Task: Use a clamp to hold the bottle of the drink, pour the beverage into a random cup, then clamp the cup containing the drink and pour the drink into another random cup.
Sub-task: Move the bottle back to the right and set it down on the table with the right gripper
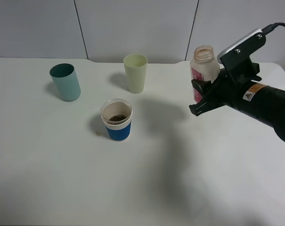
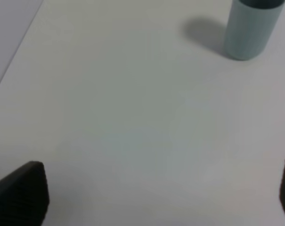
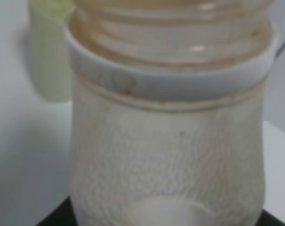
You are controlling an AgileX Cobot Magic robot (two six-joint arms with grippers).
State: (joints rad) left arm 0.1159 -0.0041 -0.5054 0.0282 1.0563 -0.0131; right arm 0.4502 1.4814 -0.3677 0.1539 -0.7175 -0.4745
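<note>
My right gripper (image 1: 197, 98) is shut on the bottle of the drink (image 1: 203, 67), a whitish bottle with a red label, held upright over the right side of the table. Up close, the right wrist view fills with the bottle (image 3: 166, 141) and its wide open neck. The blue-sleeved cup (image 1: 117, 123) stands at the middle left, with dark brown beverage (image 1: 117, 117) at its bottom. Far left stands the teal cup (image 1: 65, 82), which the left wrist view also shows as a teal cup (image 2: 250, 28). My left gripper (image 2: 163, 200) hangs open over bare table.
A pale yellow-green tumbler (image 1: 135, 73) stands at the back middle; the same tumbler (image 3: 48, 52) shows behind the bottle in the right wrist view. The white table (image 1: 189, 179) meets a wall at the back. A tiny brown spot (image 1: 97, 134) lies left of the blue-sleeved cup.
</note>
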